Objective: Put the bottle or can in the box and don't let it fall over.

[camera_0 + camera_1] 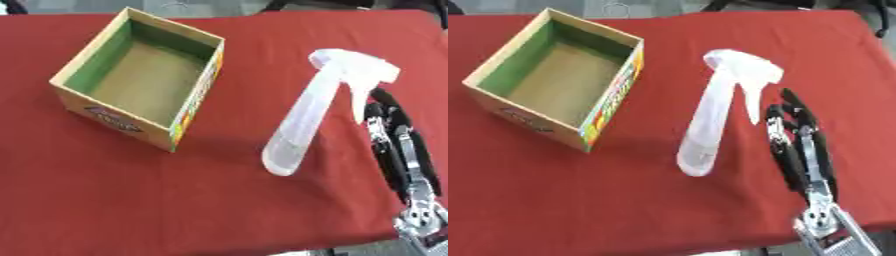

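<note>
Left eye view: a translucent white spray bottle [308, 116] stands on the red surface [131, 200], well right of an open cardboard box [140, 75] with a green-lined inside and printed outer walls. The box is empty and sits at an angle to the surface edge. The bottle is tall and slim, with a small base and a broad trigger head at the top, so it looks top-heavy. The right hand [394, 137] comes up from the lower right corner, black fingers straight and together, tips just beside the trigger, holding nothing; whether they touch the bottle cannot be told here. The left hand does not show. Right eye view: the same layout, with the right hand [796, 135] seen more fully. A narrow strip of red cloth shows between the fingers and the bottle [715, 107], so the two appear apart, though close. The box [557, 75] is well to the left. Risks, as a judgement: straight fingers arriving high against the head could knock the bottle over towards the box before any grasp closes. A grip taken high may let the body swing in transit. The near box wall could catch the base on entry, and a tilted release could topple it inside.
</note>
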`<control>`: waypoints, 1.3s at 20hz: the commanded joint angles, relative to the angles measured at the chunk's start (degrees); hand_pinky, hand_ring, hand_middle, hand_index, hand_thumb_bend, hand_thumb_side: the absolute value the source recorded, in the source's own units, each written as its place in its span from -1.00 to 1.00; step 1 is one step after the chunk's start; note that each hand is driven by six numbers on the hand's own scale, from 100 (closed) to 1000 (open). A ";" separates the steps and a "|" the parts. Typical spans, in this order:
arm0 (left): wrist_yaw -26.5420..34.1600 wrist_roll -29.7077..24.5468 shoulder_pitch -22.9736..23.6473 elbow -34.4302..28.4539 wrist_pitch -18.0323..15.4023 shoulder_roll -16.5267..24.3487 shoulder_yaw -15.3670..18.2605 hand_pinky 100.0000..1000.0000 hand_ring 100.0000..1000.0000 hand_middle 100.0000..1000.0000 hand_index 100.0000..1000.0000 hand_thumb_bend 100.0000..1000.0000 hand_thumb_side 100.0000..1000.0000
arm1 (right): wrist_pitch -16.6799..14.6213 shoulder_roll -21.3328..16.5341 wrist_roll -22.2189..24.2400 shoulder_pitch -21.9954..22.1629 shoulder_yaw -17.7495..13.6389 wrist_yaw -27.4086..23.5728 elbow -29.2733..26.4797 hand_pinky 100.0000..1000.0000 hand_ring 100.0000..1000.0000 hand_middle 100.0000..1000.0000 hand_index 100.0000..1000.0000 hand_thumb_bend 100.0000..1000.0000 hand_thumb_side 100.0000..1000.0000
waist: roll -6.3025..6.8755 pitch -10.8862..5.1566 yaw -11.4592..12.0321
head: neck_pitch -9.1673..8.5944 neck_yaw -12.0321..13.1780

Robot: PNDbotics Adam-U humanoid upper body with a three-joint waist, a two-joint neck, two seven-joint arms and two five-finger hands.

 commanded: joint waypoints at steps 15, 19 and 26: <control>-0.27 -0.15 -0.86 -1.12 -0.03 1.13 -0.09 -0.14 1.00 1.00 0.44 -0.54 0.87 | 0.32 0.58 2.08 0.59 1.31 1.96 -0.62 0.70 0.91 0.90 1.00 -1.00 1.00 | 0.12 -1.20 -0.08 | -0.69 -0.56; -0.26 -0.12 -0.85 -1.12 -0.03 1.15 -0.07 -0.14 1.00 1.00 0.44 -0.54 0.87 | 0.70 0.67 3.31 0.54 1.77 2.43 -0.62 0.70 0.92 0.90 1.00 -1.00 1.00 | 0.14 -1.18 -0.13 | -0.67 -0.70; -0.27 -0.14 -0.88 -1.12 -0.02 1.14 -0.09 -0.14 1.00 1.00 0.44 -0.55 0.86 | 0.66 0.65 4.26 -0.08 2.23 3.17 -0.62 0.68 0.91 0.89 1.00 -0.79 1.00 | 0.17 -1.18 -0.17 | -0.68 -0.87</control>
